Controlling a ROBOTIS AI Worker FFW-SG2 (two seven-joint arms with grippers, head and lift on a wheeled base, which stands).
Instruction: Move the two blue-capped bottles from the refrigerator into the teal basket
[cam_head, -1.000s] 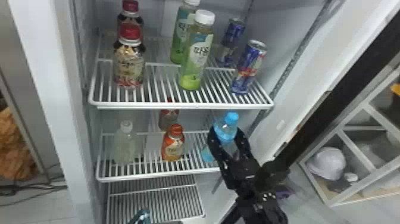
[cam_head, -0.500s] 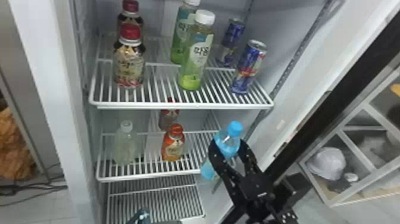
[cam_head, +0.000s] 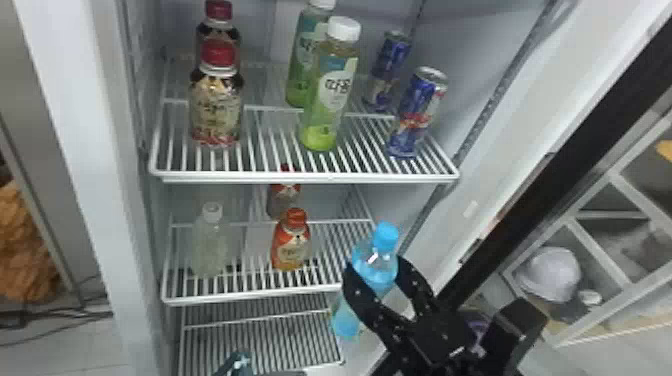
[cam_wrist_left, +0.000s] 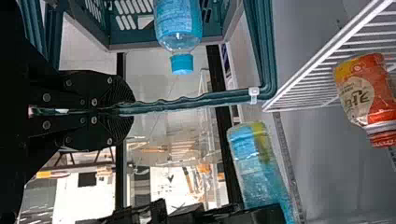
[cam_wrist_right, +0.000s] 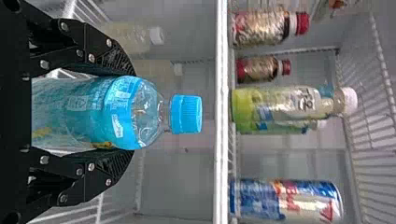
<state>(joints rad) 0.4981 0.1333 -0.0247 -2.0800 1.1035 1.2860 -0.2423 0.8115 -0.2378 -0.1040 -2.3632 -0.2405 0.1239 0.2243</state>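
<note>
In the head view, the right claw (cam_head: 375, 263) is partly open, with its two fingers around a blue-capped bottle (cam_head: 376, 274). The bottle leans, near the right end of the middle shelf (cam_head: 240, 296). An orange bottle (cam_head: 291, 242) and a pale bottle (cam_head: 210, 247) are on that shelf.

In the left wrist view, the left claw (cam_wrist_left: 133, 109) is squeezed closed on the thin handle (cam_wrist_left: 187, 102) of the teal basket (cam_wrist_left: 130, 35). The other blue-capped bottle (cam_wrist_left: 179, 23) is in the basket.

In the right wrist view, the right claw's fingers hug both sides of its bottle, and its cap (cam_wrist_right: 187, 114) pokes out past them.
</note>
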